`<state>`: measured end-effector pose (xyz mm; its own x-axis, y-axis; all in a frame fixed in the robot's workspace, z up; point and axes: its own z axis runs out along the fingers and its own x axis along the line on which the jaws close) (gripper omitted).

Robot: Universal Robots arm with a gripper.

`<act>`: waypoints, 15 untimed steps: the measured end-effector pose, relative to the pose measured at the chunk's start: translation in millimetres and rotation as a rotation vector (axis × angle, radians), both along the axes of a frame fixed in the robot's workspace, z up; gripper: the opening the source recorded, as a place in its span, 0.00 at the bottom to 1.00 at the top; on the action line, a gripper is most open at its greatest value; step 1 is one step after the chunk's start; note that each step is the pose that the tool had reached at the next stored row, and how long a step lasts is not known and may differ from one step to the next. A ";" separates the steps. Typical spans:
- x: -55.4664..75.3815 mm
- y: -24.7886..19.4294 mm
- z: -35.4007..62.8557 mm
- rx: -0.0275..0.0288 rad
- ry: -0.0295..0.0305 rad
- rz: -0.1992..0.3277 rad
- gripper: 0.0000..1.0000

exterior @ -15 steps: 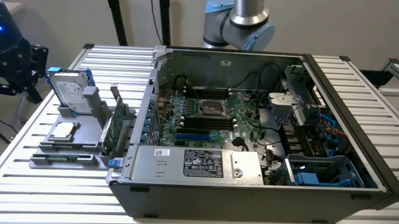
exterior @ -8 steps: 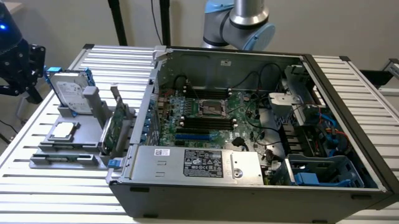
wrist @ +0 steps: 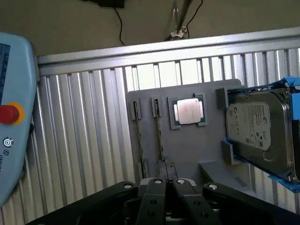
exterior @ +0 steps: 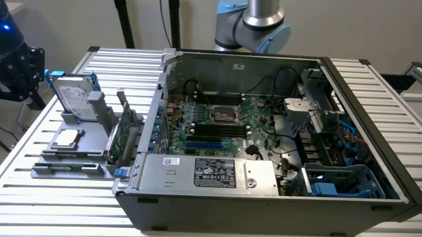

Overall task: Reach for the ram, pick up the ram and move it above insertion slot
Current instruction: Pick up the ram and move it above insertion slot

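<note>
The claw [wrist: 168, 188], black with its two fingers pressed together on nothing, hangs above the flat grey plastic holder tray [wrist: 187, 152] on the ribbed metal desk [wrist: 84, 140]. The long, thin green ram stick [wrist: 160, 138] stands on edge in a slot of that tray, untouched. It is just beside the square silver processor chip [wrist: 188, 111] and well apart from the silver hard drive [wrist: 255, 124] at the tray's opposite edge.

The exterior view looked down obliquely at the whole computer case [exterior: 264, 123]. The wrist view looked closely down on the gray holder [wrist: 187, 145], shared at the exterior frame's left.
</note>
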<state>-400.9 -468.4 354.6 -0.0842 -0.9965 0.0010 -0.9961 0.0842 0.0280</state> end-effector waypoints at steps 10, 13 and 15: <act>0.0 0.0 -0.8 -0.0002 -0.0184 0.182 0.11; 0.0 -0.1 -0.9 0.0000 -0.0202 0.209 0.11; 0.0 -0.1 -0.9 -0.0001 -0.0202 0.210 0.12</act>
